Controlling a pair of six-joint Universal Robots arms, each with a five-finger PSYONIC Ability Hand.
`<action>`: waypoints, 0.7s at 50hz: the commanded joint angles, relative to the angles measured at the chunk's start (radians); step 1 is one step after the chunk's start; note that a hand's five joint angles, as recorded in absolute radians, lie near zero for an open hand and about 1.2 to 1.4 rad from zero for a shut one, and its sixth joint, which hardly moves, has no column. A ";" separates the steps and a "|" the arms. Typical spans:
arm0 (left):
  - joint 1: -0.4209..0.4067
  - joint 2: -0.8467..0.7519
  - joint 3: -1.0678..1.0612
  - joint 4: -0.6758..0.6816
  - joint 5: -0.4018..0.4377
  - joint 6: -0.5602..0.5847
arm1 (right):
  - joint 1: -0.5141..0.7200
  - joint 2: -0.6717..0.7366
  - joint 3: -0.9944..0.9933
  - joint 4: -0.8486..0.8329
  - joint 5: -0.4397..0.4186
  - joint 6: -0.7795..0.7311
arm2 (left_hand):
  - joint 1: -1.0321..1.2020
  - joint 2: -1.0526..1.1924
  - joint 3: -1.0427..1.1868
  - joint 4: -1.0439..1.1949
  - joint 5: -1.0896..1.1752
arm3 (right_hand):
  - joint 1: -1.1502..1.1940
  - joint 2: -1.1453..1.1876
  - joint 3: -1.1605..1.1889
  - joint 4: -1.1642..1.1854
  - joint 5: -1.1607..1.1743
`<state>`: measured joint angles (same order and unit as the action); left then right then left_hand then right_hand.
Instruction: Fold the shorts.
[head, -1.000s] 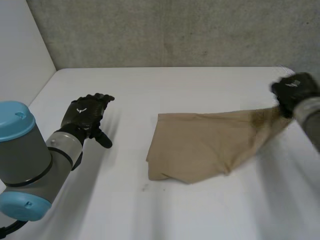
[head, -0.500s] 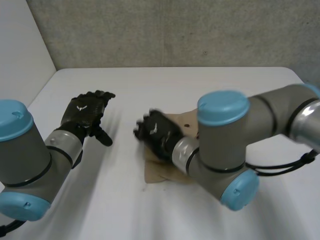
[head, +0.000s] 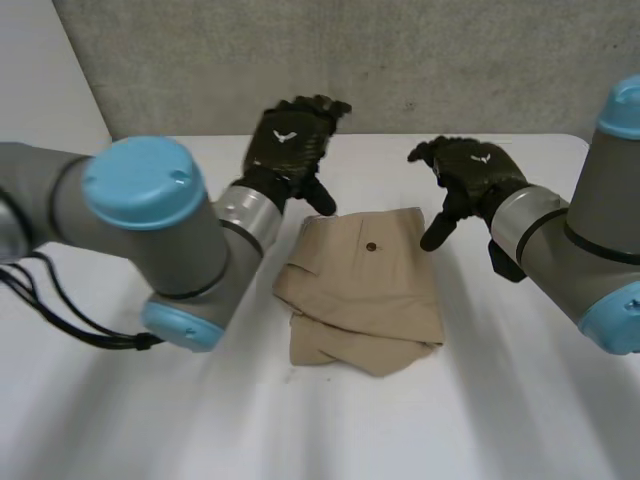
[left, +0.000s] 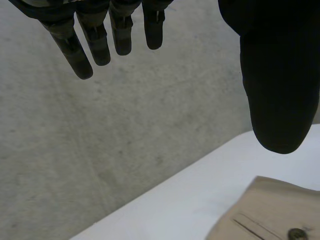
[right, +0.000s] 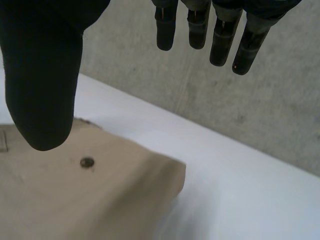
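Item: shorts (head: 365, 295), tan cloth, lying on the white table (head: 520, 410) as a doubled-over, roughly rectangular packet. One dark button (head: 372, 246) faces up near the shorts' far edge. The near edge is uneven, with an under layer poking out at the near left corner. Left hand (head: 288, 148): hovers by the shorts' far left corner, clear of the cloth, its fingers (left: 97, 47) straight and spread away from the thumb, with nothing in its hold. Right hand (head: 472, 172): hovers just beside the shorts' far right corner, its fingers (right: 220, 45) likewise straight, thumb pointing down toward the cloth, also empty. Step judged in hand: taking the shorts' two far corners for a further fold toward the near edge. Handling notes: bring both hands down together, each onto its own corner. Pinch through all the layers, not the top one alone. Lift only enough to clear the packet, then carry the far edge level so it lands square on the near edge. The cloth looks soft and liable to slide or bunch, so the uneven under layer may want smoothing.
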<state>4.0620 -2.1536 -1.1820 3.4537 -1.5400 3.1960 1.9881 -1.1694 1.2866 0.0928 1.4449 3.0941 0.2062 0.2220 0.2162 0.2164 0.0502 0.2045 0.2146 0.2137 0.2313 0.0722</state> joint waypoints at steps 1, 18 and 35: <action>-0.005 -0.146 0.074 -0.053 0.032 0.005 | 0.008 0.123 -0.030 0.018 0.000 -0.011 | 0.113 0.097 0.103 0.103 0.094 | -0.030 -0.040 -0.039 -0.057 -0.072; 0.025 -0.296 0.088 -0.246 0.017 0.165 | 0.000 0.333 -0.078 0.024 0.008 -0.120 | 0.078 0.062 0.068 0.068 0.059 | -0.030 -0.040 -0.039 -0.057 -0.072; 0.025 -0.258 0.055 -0.258 -0.049 0.255 | 0.000 0.303 -0.078 0.024 0.017 -0.223 | 0.034 0.018 0.024 0.024 0.015 | -0.030 -0.040 -0.039 -0.057 -0.072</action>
<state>4.0866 -2.4587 -1.1142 3.2069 -1.5832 3.4551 1.9862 -0.7999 1.2091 0.1197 1.4570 2.8732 0.2403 0.2522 0.2520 0.2563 0.0841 0.1397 0.1840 0.1786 0.2313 0.0722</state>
